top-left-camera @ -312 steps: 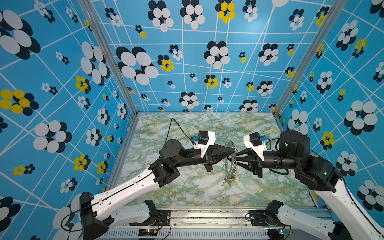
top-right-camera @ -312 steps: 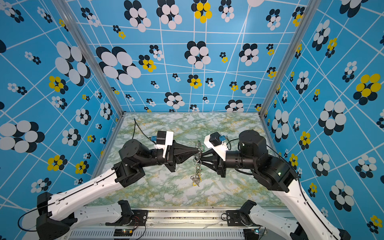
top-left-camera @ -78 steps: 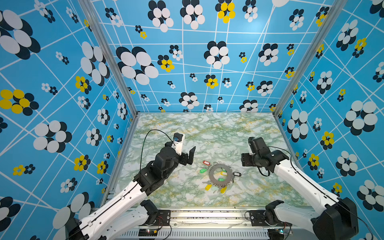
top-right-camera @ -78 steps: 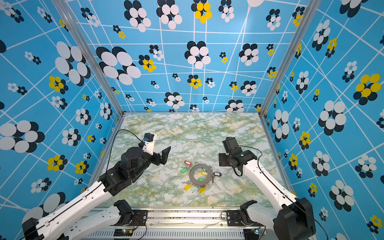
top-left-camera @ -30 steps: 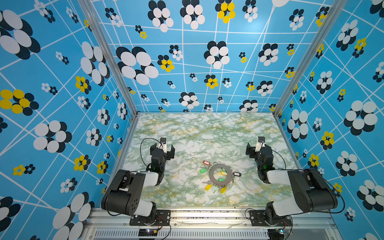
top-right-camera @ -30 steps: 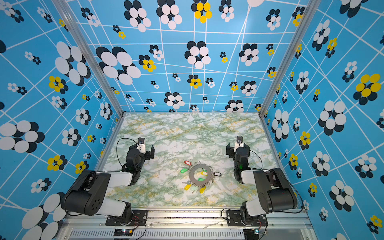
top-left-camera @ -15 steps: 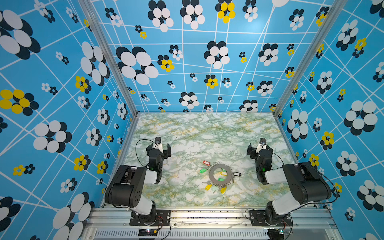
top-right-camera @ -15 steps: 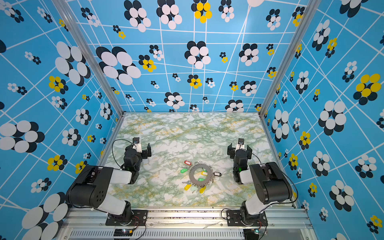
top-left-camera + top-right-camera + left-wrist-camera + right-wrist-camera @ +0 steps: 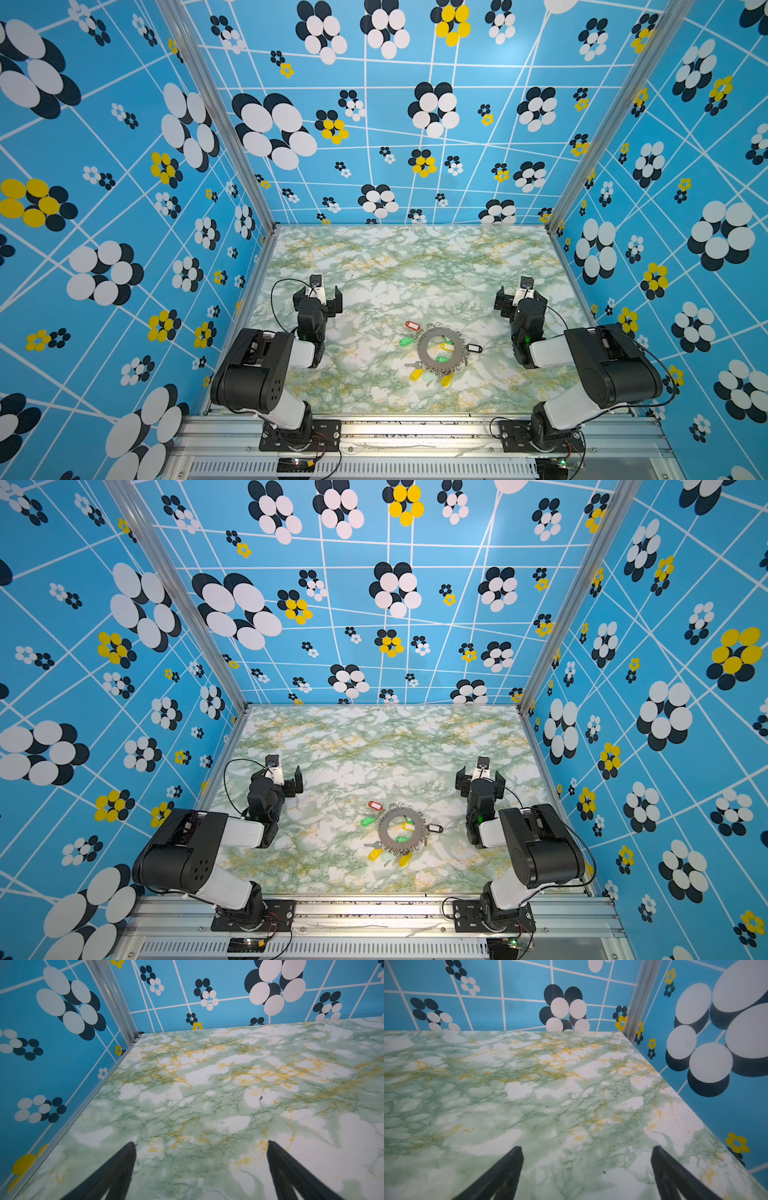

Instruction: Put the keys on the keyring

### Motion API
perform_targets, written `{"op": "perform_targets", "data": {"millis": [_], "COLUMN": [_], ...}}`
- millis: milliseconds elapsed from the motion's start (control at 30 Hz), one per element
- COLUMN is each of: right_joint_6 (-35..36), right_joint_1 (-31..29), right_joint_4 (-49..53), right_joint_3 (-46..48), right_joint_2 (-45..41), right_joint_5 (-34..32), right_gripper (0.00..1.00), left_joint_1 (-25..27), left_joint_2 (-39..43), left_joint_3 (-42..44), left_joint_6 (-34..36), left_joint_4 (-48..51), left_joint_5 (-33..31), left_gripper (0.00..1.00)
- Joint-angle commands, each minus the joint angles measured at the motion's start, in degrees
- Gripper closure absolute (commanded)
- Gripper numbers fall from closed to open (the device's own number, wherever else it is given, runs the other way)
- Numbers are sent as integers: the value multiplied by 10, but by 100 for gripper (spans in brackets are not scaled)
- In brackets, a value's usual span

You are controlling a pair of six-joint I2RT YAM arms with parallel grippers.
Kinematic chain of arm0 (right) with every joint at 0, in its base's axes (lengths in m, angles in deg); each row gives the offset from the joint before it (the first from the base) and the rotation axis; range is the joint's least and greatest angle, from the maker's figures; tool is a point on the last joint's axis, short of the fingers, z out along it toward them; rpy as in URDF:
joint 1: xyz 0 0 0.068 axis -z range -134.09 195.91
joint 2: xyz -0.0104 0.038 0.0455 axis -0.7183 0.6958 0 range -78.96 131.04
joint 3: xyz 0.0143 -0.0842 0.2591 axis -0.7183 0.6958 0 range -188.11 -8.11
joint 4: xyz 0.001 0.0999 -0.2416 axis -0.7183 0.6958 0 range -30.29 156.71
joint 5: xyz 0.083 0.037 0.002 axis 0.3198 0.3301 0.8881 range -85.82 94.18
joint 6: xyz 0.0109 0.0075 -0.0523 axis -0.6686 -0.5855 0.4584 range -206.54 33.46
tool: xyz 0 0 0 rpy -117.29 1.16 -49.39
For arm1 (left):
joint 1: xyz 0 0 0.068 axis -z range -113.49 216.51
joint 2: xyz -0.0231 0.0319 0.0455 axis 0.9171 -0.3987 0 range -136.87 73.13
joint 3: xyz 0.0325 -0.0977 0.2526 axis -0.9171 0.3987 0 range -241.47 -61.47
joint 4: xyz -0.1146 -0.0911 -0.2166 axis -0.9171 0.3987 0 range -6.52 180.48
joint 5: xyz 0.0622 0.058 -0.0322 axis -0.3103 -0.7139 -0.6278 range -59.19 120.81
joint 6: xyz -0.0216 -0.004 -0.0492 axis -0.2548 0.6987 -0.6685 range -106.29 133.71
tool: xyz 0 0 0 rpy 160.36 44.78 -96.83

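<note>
Blue walls [image 9: 124, 166] printed with white lines and flower clusters in black, white and yellow close in 3 sides of the scene. Between them lies a table [image 9: 395, 266] with a green, white and yellow marble pattern, fronted by a metal rail [image 9: 415, 432] that carries the bases of the 2 arms.

The left arm [image 9: 253, 374] sits folded near the table's left edge, and the right arm [image 9: 611, 365] sits folded near its right edge. Each forearm points toward the back wall.

The left gripper [image 9: 318, 297] hangs over bare table with its jaws spread wide and nothing between them; the left wrist view shows the same gap [image 9: 201, 1142] over plain marble. The right gripper [image 9: 520, 297] is spread wide and empty too, which the right wrist view [image 9: 587, 1147] confirms.

The keyring [image 9: 424, 352], a flat grey disc with a round hole and small wire loops along its rim, lies flat on the table between the 2 arms, nearer the front rail and well apart from both grippers. Both top views show it [image 9: 385, 831].

Coloured tags fan out around it: a red tag [image 9: 412, 325] and a green tag [image 9: 405, 341] at its far left side, and yellow tags [image 9: 415, 375] at its near side.

Keys, beside the yellow tags, lie at the disc's near left rim, touching its loops [image 9: 434, 828]; whether they are threaded on cannot be told.
</note>
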Motion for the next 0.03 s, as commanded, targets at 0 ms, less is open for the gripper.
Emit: {"op": "perform_targets", "data": {"millis": [0], "right_joint_6": [-5], "right_joint_1": [-4], "right_joint_4": [-3], "right_joint_3": [-5], "right_joint_2": [0], "right_joint_5": [-9], "right_gripper": [1], "left_joint_1": [-5], "left_joint_2": [-9], "left_joint_3": [3], "left_joint_6": [-6], "left_joint_4": [-13], "left_joint_5": [9], "left_gripper": [1]}}
